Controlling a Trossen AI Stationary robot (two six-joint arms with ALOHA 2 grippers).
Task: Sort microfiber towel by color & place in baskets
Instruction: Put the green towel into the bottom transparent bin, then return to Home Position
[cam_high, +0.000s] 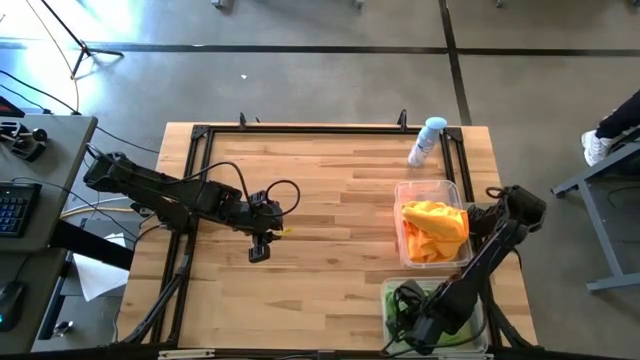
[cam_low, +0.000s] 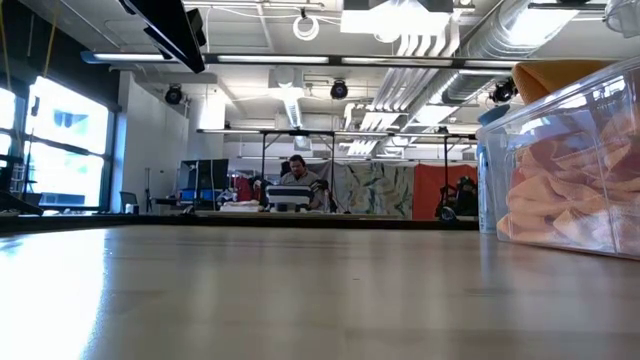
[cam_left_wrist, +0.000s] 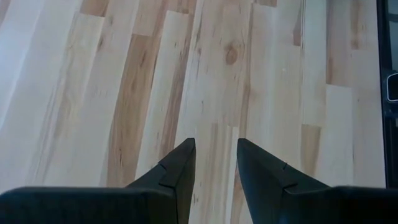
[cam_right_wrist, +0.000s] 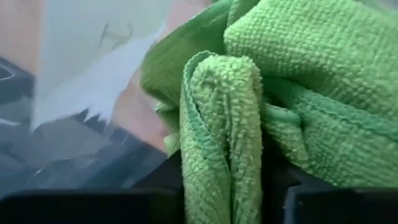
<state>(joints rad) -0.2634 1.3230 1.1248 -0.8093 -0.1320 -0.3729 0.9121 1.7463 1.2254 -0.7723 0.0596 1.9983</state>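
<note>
The orange towels (cam_high: 432, 232) lie heaped in the far clear basket (cam_high: 404, 190) on the table's right side, and the low view shows them through the basket wall (cam_low: 570, 190). The lime green towels (cam_high: 400, 300) are bunched in the near clear basket (cam_high: 386, 290) at the near right corner. My right gripper (cam_high: 420, 325) is down inside that basket, opening around a green towel (cam_right_wrist: 298, 74). My left gripper (cam_high: 258, 250) hovers over bare wood left of centre, its fingers (cam_left_wrist: 180, 165) a narrow gap apart and holding nothing. My right gripper (cam_right_wrist: 224, 180) has a folded ridge of a green towel (cam_right_wrist: 221, 112) between its two fingers, so more than one layer is between them. The fold stands up between the fingers, and the rest of the cloth stays bunched in the near basket.
A white-and-blue spray bottle (cam_high: 427, 140) stands by the far right corner, just beyond the orange basket. A black frame (cam_high: 300, 128) runs along the table's far and left sides. Bare wood fills the middle and left (cam_high: 330, 260). A person (cam_low: 296, 172) sits far off in the room.
</note>
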